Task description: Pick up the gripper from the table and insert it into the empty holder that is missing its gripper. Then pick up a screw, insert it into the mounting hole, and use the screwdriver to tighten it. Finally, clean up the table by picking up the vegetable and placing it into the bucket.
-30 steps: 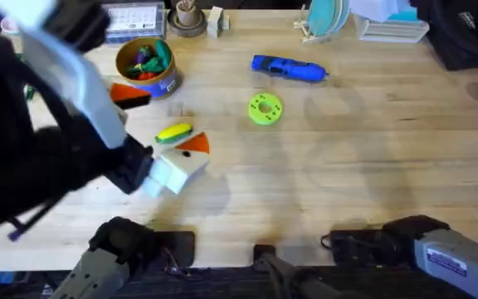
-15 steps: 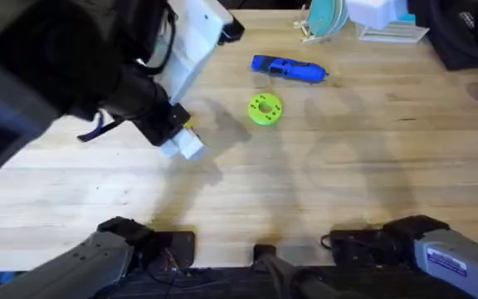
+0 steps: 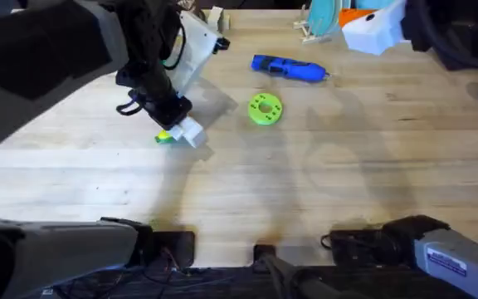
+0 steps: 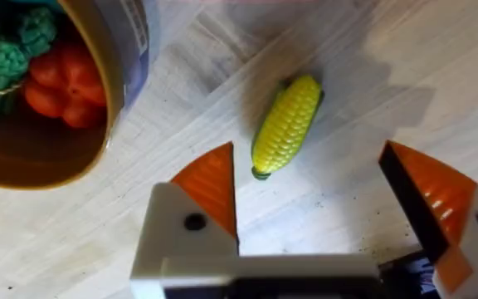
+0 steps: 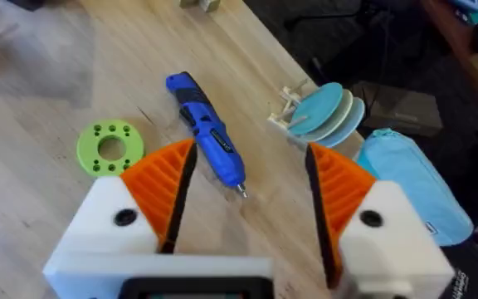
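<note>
left gripper (image 4: 309,199) is still hovering by the toy corn (image 4: 287,124), jaws spread wide & empty; right gripper (image 5: 247,191) gaping too. cleanup grab looks next.

A robotics lab bench: a plank-grain wooden table (image 3: 322,183) with arm bases clamped at its edge.

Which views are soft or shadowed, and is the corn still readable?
Overhead: left arm rises close under the camera, large, dark and blurred; it covers the upper left, and the vegetable barely peeks out beside the left gripper. Left wrist: vegetable sharp, kernels readable, lying in soft shadow on the table; bucket rim close and slightly soft. Right wrist: screwdriver crisp, background dim.
</note>
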{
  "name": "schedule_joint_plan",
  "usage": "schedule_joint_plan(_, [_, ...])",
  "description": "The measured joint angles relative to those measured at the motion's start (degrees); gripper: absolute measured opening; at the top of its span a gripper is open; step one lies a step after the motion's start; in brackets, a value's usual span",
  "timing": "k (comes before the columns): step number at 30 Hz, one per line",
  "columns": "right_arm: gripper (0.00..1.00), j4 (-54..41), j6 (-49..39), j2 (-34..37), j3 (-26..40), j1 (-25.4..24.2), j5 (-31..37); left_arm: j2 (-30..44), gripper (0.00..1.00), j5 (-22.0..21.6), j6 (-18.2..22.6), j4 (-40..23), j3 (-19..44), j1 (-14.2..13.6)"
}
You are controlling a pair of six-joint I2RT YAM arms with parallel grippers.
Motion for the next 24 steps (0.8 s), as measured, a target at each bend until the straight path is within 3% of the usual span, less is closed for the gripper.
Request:
schedule_joint_plan(5, [0.818,-0.37,0.13,-0.12,0.0,0.0,2.82,3.37,0.993,2.1,0.08,-0.06,0.0,2.56])
schedule_joint_plan(15, [0.818,-0.39,0.09,-1.29,0.0,-0.04,4.51,12.32,0.993,2.5,2.64,3.03,0.09,2.73])
schedule_joint_plan(19, [0.817,-0.38,0.09,-1.29,0.0,-0.04,4.51,12.48,0.994,2.58,2.73,3.7,0.33,2.73])
schedule_joint_plan(21, [0.817,-0.39,0.09,-1.29,0.0,-0.04,4.51,12.48,0.918,2.59,2.68,5.11,0.33,2.73])
schedule_joint_plan(24, [0.816,-0.42,0.09,-1.29,0.0,-0.04,4.51,12.48,0.597,2.55,2.91,6.51,0.33,2.88])
